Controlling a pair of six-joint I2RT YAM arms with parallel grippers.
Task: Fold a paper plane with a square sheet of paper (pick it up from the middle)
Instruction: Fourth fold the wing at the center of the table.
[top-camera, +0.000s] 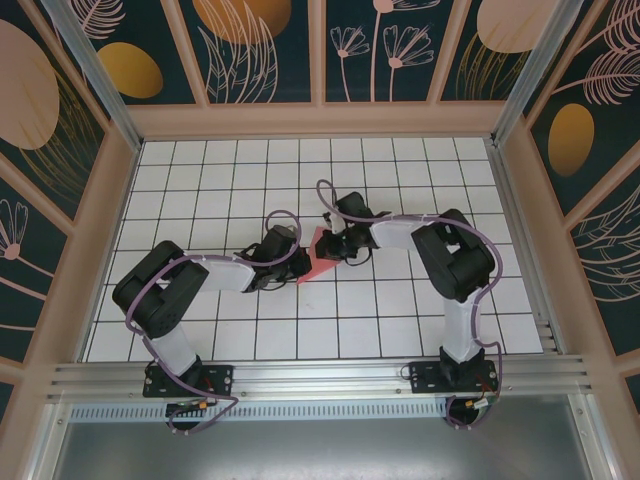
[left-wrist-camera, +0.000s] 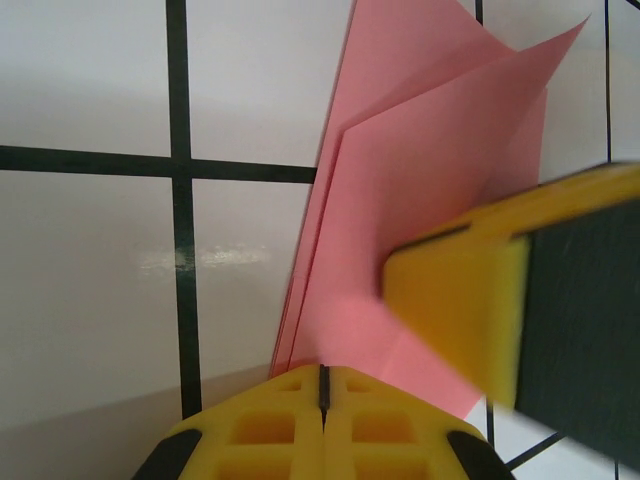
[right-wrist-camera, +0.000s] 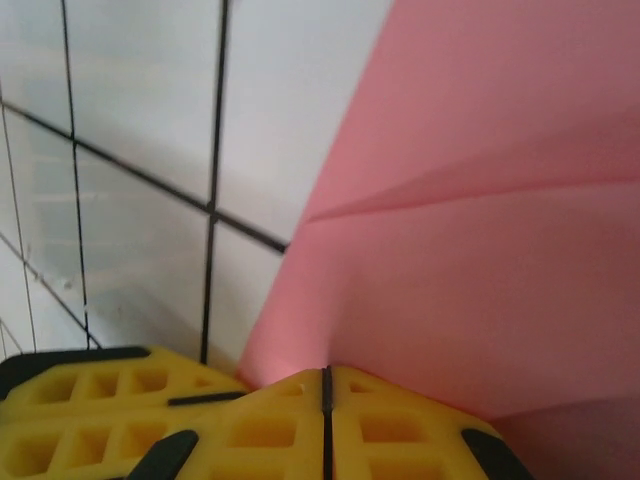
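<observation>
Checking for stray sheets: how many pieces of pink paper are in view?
1: the folded pink paper at mid-table, pinched by the left gripper, with the right gripper moving over it; the arms may hide more.

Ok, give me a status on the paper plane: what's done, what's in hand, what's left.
Done: the sheet of paper is already folded into stacked layers with sharp creases. In hand: the left gripper is shut on it, and the right gripper is moving over it. Left: it looks like a broad wedge rather than a slim dart, so the narrowing folds probably remain.
</observation>
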